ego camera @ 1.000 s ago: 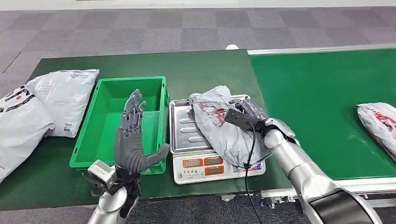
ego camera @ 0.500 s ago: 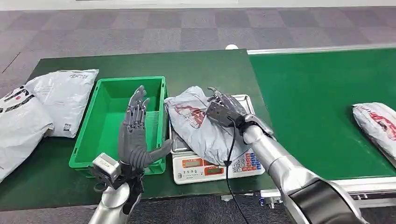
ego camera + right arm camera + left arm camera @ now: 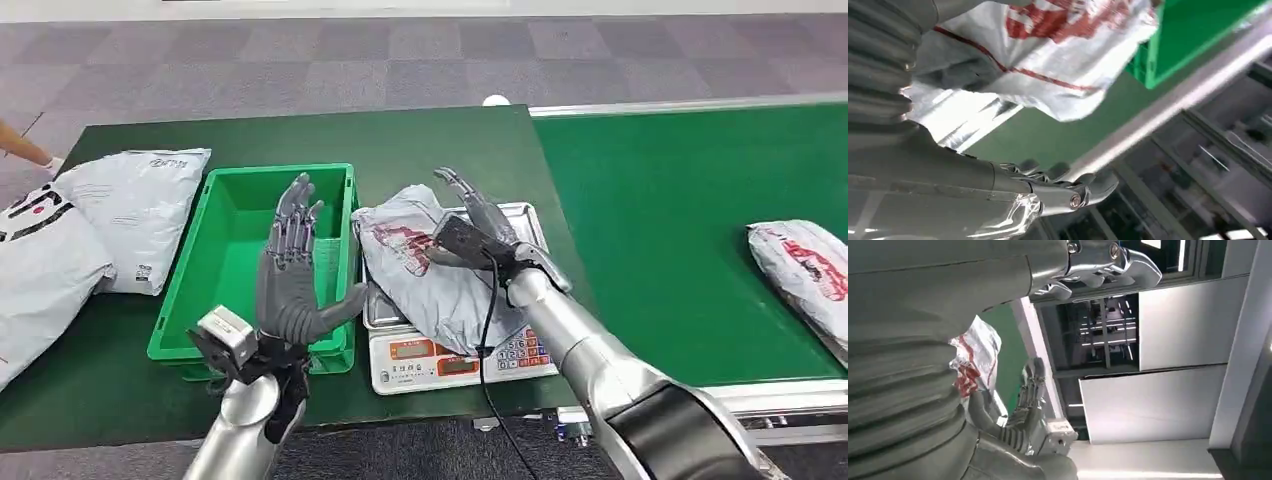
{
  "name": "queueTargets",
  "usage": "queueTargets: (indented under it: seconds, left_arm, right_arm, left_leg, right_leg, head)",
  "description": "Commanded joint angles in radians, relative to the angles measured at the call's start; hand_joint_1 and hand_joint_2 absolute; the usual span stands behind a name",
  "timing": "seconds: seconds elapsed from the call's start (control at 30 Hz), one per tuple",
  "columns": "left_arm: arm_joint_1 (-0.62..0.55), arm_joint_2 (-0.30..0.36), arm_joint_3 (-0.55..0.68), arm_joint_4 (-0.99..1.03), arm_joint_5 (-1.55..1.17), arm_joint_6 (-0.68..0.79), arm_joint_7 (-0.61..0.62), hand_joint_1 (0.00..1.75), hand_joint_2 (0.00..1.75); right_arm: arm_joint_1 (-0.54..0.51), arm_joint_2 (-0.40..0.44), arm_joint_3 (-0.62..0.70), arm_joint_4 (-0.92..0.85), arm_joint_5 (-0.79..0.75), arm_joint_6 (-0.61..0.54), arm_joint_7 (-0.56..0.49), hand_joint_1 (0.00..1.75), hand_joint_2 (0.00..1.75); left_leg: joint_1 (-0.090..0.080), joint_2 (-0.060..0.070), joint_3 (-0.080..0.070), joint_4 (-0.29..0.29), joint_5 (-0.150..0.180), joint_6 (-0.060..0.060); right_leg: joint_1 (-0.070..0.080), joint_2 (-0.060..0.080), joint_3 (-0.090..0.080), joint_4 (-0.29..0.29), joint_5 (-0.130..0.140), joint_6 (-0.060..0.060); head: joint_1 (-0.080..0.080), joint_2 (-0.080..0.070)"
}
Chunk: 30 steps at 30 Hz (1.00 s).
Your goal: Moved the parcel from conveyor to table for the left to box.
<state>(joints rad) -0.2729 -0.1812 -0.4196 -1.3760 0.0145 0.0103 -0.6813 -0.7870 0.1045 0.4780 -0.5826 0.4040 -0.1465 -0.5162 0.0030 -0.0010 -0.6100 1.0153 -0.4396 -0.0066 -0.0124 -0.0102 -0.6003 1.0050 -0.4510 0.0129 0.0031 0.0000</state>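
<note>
Your right hand [image 3: 470, 228], fingers spread and holding nothing, hovers by the parcel [image 3: 425, 270] lying on the scale [image 3: 455, 350], while your left hand [image 3: 290, 275] waits open over the bin [image 3: 230, 330], likely for boxing.

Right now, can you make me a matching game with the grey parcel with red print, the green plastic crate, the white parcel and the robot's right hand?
Things:
1. grey parcel with red print
2. green plastic crate
3. white parcel
4. right hand

Places or states:
A. left of the crate on the table
B. lying on the silver scale tray
C. fingers spread above the grey parcel
D. nothing inside

Pairs: 1-B, 2-D, 3-A, 4-C
</note>
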Motion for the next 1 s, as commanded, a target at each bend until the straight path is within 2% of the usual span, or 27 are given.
queueTargets:
  seconds: [0.03, 0.13, 0.2, 0.3, 0.33, 0.5, 0.77, 1.0]
  left_arm:
    - [-0.043, 0.011, 0.053, 0.093, 0.006, -0.025, 0.001, 0.0, 1.75]
    - [-0.082, 0.009, 0.071, 0.153, 0.015, -0.046, 0.001, 0.0, 1.75]
    - [-0.102, 0.01, 0.08, 0.187, 0.025, -0.058, 0.007, 0.0, 1.75]
    - [-0.111, 0.008, 0.083, 0.217, 0.032, -0.085, 0.02, 0.0, 1.75]
    - [-0.11, 0.008, 0.083, 0.219, 0.034, -0.089, 0.021, 0.0, 1.75]
    - [-0.103, 0.007, 0.078, 0.22, 0.025, -0.088, 0.031, 0.0, 1.75]
    - [-0.133, 0.004, 0.058, 0.276, -0.013, -0.124, 0.09, 0.0, 1.75]
    - [-0.149, -0.006, 0.065, 0.311, -0.017, -0.124, 0.088, 0.0, 1.75]
  right_arm:
    - [0.082, -0.03, -0.09, -0.201, 0.008, -0.082, -0.053, 0.0, 1.75]
    - [0.227, -0.087, -0.156, -0.555, 0.006, -0.135, -0.061, 0.0, 1.75]
    - [0.353, -0.096, -0.242, -0.8, -0.023, -0.17, -0.069, 0.0, 1.75]
    - [0.535, -0.07, -0.359, -1.012, -0.067, -0.196, -0.105, 0.0, 1.75]
    - [0.568, -0.068, -0.374, -1.032, -0.081, -0.191, -0.125, 0.0, 1.75]
    - [0.644, -0.021, -0.427, -1.051, -0.047, -0.215, -0.166, 0.0, 1.75]
    - [0.684, 0.005, -0.46, -1.09, -0.011, -0.195, -0.158, 0.0, 1.75]
    - [0.681, 0.011, -0.464, -1.088, -0.004, -0.196, -0.159, 0.0, 1.75]
  left_leg:
    - [0.0, 0.0, 0.002, -0.001, 0.0, 0.0]
    - [0.001, -0.004, 0.004, -0.003, 0.001, 0.0]
    - [0.001, -0.007, 0.002, -0.002, 0.001, 0.0]
    - [0.0, -0.008, 0.001, -0.002, 0.001, 0.0]
    - [0.001, -0.01, 0.003, -0.003, 0.001, 0.0]
    - [0.0, -0.007, 0.002, -0.002, -0.002, -0.001]
    - [0.0, -0.003, 0.002, -0.002, -0.003, -0.001]
    - [0.0, -0.001, 0.002, -0.001, -0.003, -0.001]
  right_leg:
    - [0.0, 0.0, 0.002, -0.001, 0.0, 0.0]
    - [0.001, -0.003, 0.005, -0.004, 0.0, -0.001]
    - [0.001, -0.006, 0.004, -0.003, -0.001, -0.001]
    - [0.0, -0.007, 0.003, -0.003, -0.001, 0.0]
    - [0.001, -0.009, 0.006, -0.004, -0.002, -0.001]
    - [0.0, -0.006, 0.004, -0.003, -0.003, -0.001]
    - [0.0, -0.002, 0.003, -0.002, -0.003, -0.002]
    - [0.0, 0.0, 0.002, -0.002, -0.002, -0.002]
  head:
    - [0.0, 0.0]
    - [0.0, 0.0]
    - [0.0, 0.0]
    - [0.0, 0.0]
    - [0.0, 0.0]
    - [0.0, 0.0]
    - [0.0, 0.0]
    - [0.0, 0.0]
